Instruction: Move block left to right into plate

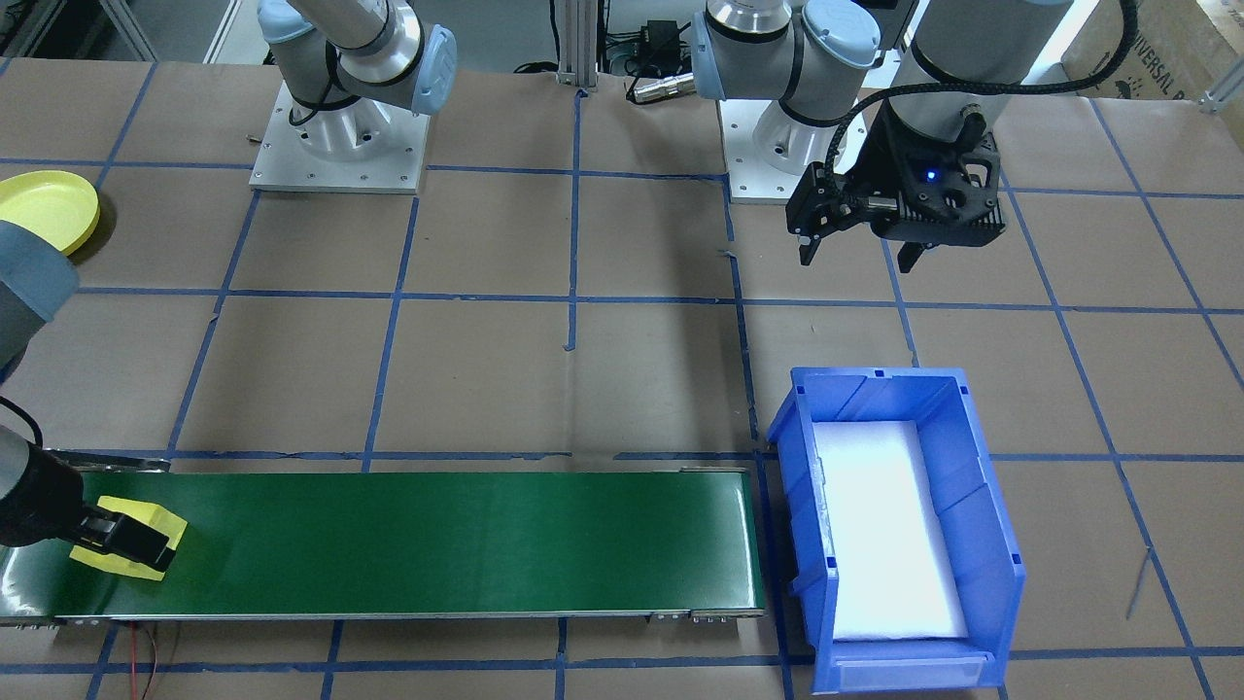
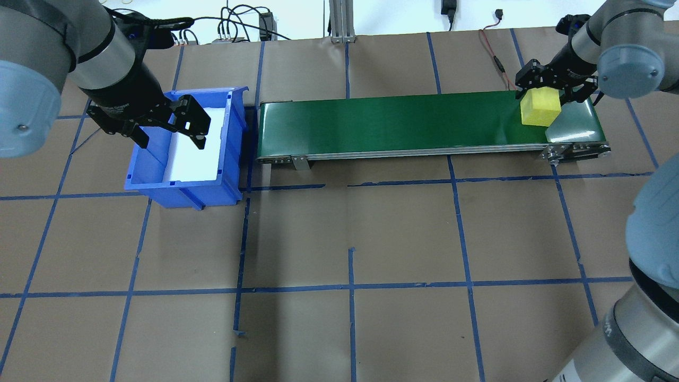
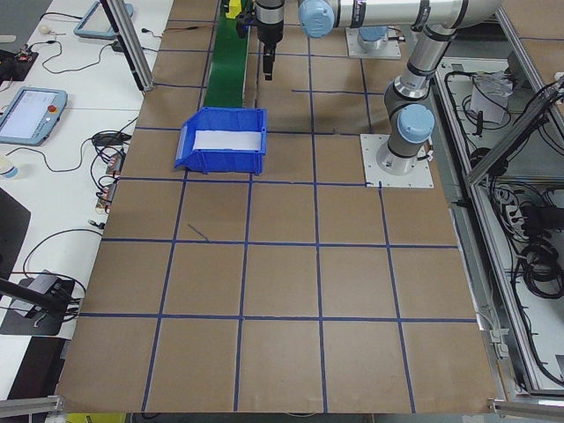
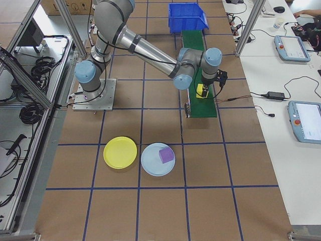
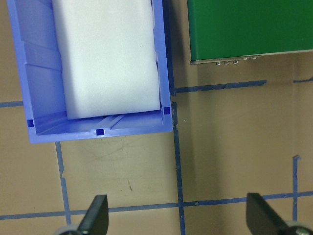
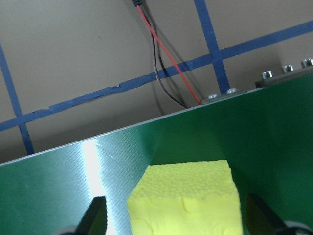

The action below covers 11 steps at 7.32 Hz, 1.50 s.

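Observation:
A yellow foam block (image 2: 540, 107) sits on the green conveyor belt (image 2: 403, 122) at its right end. My right gripper (image 2: 549, 95) is lowered over it and open. In the right wrist view the fingers (image 6: 96, 218) stand on either side of the block (image 6: 188, 198), with a gap on the left side. My left gripper (image 2: 172, 140) hangs open and holds nothing, above the near edge of the blue bin (image 2: 159, 183). A yellow plate (image 4: 120, 152) and a light blue plate (image 4: 150, 168) lie on the table on the robot's right.
The blue bin (image 1: 991, 506) holds a white foam pad (image 1: 884, 530) and stands at the belt's left end. A purple block (image 4: 166, 154) lies on the light blue plate. A red and black wire (image 6: 164, 63) runs by the belt's far edge.

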Available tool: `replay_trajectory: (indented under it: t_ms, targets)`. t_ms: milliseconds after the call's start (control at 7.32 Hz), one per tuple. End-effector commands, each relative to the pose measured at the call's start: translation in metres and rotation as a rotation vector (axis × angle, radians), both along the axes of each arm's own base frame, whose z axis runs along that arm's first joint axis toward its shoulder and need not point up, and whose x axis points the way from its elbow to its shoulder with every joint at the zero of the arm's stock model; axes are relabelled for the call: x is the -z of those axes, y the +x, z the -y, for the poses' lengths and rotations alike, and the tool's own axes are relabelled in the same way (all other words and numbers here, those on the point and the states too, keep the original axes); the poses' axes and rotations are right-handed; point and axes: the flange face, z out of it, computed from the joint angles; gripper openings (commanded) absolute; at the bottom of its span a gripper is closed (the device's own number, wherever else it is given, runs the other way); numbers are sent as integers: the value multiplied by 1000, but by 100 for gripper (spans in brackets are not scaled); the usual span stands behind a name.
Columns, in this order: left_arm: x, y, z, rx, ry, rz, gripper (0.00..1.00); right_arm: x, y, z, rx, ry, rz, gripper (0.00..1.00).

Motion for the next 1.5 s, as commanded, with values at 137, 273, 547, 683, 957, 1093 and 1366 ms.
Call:
replay_trajectory:
  t_ms: [137, 273, 547, 683, 957, 1093, 1366]
  targets:
    - [0, 0, 0, 0, 2, 1, 100, -47, -19, -46, -151, 39, -242, 26]
    - [0, -1, -1, 1, 1, 2, 100, -60, -46, -75, -201, 103, -316, 25]
    - [0, 0, -1, 3, 0, 0, 100, -94, -126, -178, -237, 212, -265, 27]
    - [0, 1, 0, 1, 0, 0, 100, -101, -146, -210, -261, 214, -273, 26]
    - [0, 1, 0, 1, -1, 0, 100, -63, -224, -288, -196, 273, -167, 25]
    - [0, 1, 0, 1, 0, 0, 100, -44, -238, -314, -144, 285, -161, 25]
    - [0, 0, 0, 3, 2, 2, 100, -25, -273, -358, -88, 263, -178, 24]
